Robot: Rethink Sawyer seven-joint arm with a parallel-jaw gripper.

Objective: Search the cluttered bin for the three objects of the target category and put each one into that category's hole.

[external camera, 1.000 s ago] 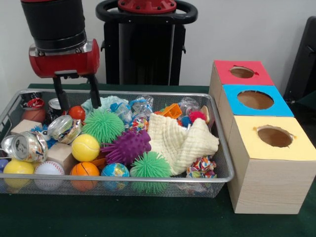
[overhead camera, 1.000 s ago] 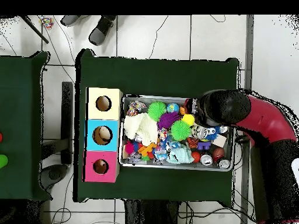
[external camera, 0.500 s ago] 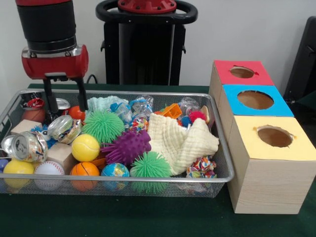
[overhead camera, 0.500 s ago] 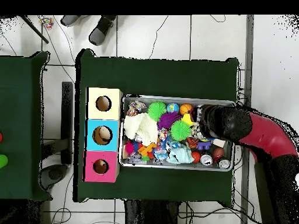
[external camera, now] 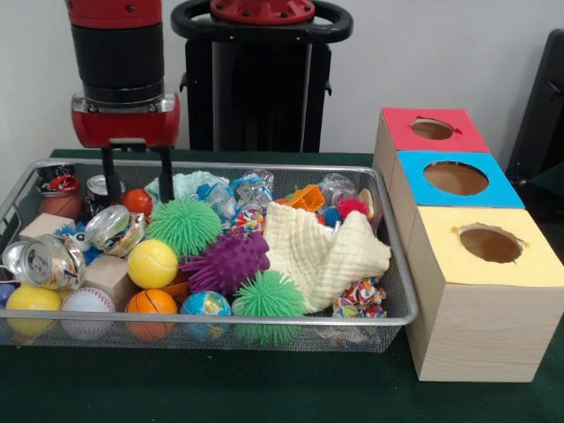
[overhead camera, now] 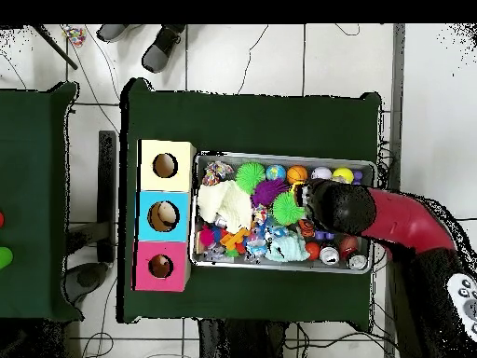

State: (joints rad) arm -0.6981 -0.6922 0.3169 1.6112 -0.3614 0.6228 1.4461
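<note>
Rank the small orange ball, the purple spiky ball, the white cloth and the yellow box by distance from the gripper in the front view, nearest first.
From the gripper:
1. Small orange ball, just below it in the picture.
2. Purple spiky ball, mid-bin.
3. White cloth, bin's right part.
4. Yellow box, outside the bin, far right.

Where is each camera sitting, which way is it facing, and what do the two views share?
Front view: across the table, facing the robot; shows the arm coming down with its tool open above the cans and yellow ball in the bin.
Overhead view: above the table, looking straight down, base at the bottom; the red arm covers part of the bin.
Shared: bin, yellow-topped box, arm.
</note>
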